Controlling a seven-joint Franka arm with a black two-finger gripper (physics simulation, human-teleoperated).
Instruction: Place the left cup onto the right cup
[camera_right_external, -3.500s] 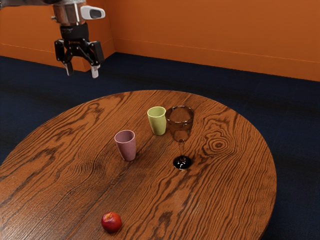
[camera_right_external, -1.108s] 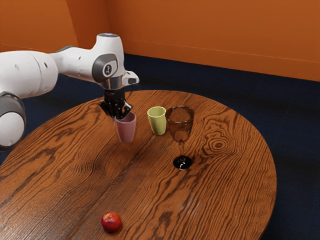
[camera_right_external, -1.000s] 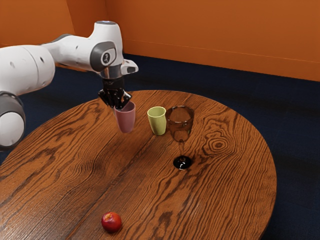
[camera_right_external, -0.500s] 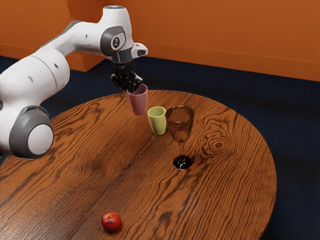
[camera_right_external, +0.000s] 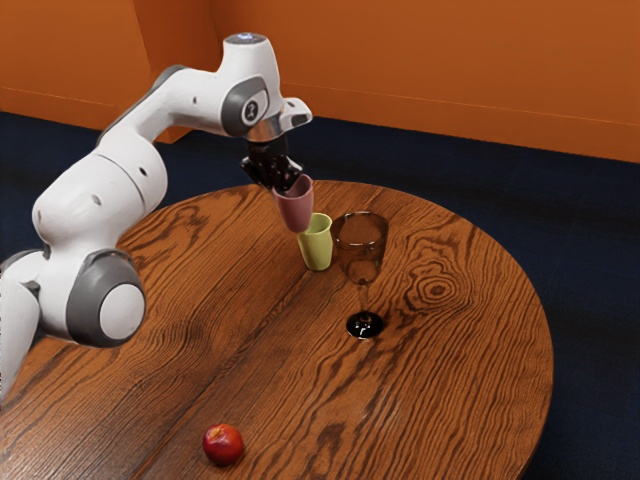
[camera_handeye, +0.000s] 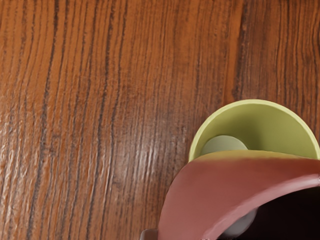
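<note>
While our gripper (camera_right_external: 282, 183) clamped the pink cup (camera_right_external: 297, 210) by its rim over the green cup (camera_right_external: 318, 248), offset toward ten o'clock, we judged an off-centre descent could topple both.

A round wooden surface (camera_right_external: 450, 390) shows bold dark grain, with a ringed knot figure (camera_right_external: 437, 291) toward the exterior view's right. Near its middle a wine glass (camera_right_external: 360, 262) stands upright: a smoky brown see-through bowl, a thin stem, and a dark round foot resting on the wood. A red apple (camera_right_external: 223, 443) lies close to the near rim, toward the exterior view's left and well apart from the glass. Around the surface spreads a dark blue floor (camera_right_external: 570, 220), and behind it rises an orange wall (camera_right_external: 450, 50) with a matching skirting board along its foot. In the wrist view the wood (camera_handeye: 90, 120) appears close up, its grain running in long dark streaks.
</note>
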